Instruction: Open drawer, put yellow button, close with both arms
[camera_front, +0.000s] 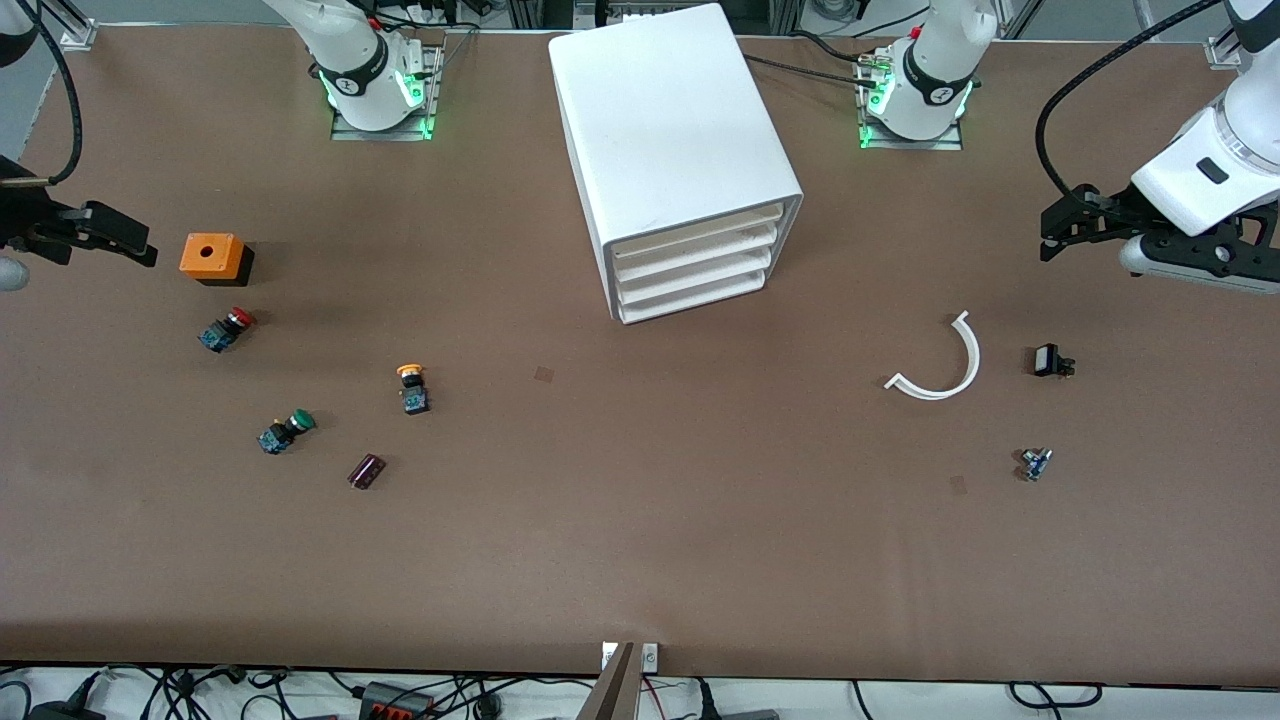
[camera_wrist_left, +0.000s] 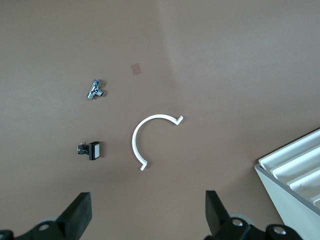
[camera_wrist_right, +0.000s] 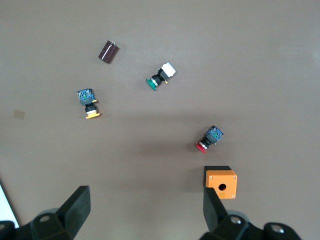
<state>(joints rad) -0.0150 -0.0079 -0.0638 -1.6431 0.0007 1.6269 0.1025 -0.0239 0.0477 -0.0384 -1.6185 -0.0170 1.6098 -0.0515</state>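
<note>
From the front, the drawer (camera_front: 698, 228) sits shut in the cabinet (camera_front: 670, 140) by the surface's (camera_front: 640, 560) robot-side edge, the yellow button (camera_front: 412, 385) lying toward the right arm's end (only the left arm waits), while each wrist view shows the left gripper (camera_wrist_left: 147, 217) and right gripper (camera_wrist_right: 145, 215) with jaws wide open, empty.

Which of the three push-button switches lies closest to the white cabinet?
The yellow button. It lies apart from the other two, toward the cabinet, while the red-capped switch and green-capped switch lie closer to the right arm's end of the table.
</note>
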